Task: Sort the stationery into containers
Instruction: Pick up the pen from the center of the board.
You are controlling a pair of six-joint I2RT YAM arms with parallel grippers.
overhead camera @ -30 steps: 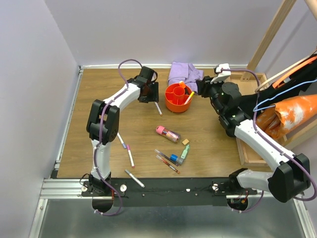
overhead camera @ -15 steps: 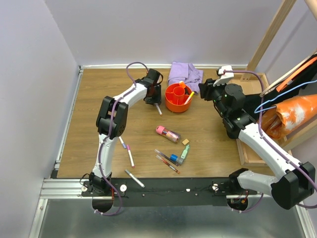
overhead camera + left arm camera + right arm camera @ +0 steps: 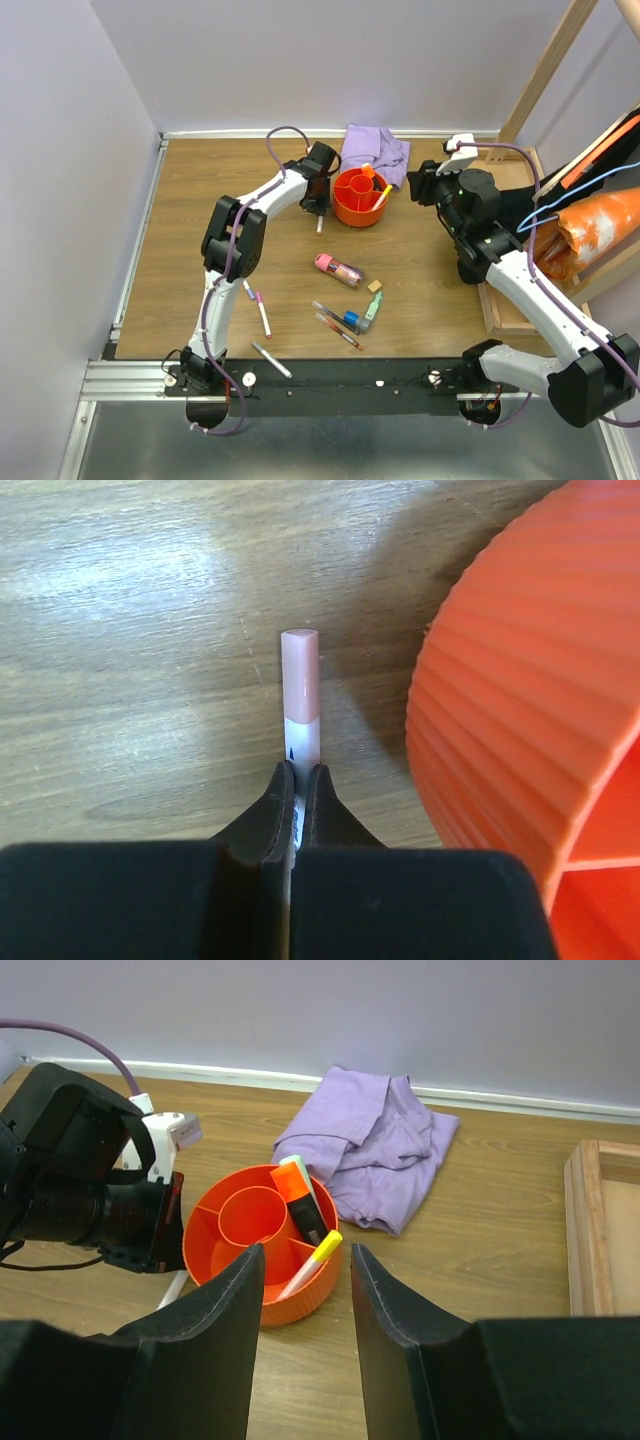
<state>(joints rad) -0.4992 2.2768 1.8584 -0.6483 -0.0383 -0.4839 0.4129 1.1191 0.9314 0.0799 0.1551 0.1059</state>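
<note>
Wood grain runs across the brown table (image 3: 200,200), with pale walls (image 3: 300,60) around it. Loose pens (image 3: 263,318) lie on it, apart from the round orange cup (image 3: 360,197).

Left wrist: the left claw (image 3: 297,785) pinches tight on a thin white pen (image 3: 302,735) with a smooth pink cap (image 3: 301,660), just beside the ribbed cup.

Right wrist: the right claw (image 3: 305,1252) gapes, holding nothing, facing the cup and a soft crumpled cloth (image 3: 370,1150).

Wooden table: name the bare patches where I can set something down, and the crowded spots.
Bare wood lies along the left edge, between the metal rail and the left arm, and between the round orange plastic cup and the right arm. Crowded: centre front, around the pink tube and loose pens.
</note>
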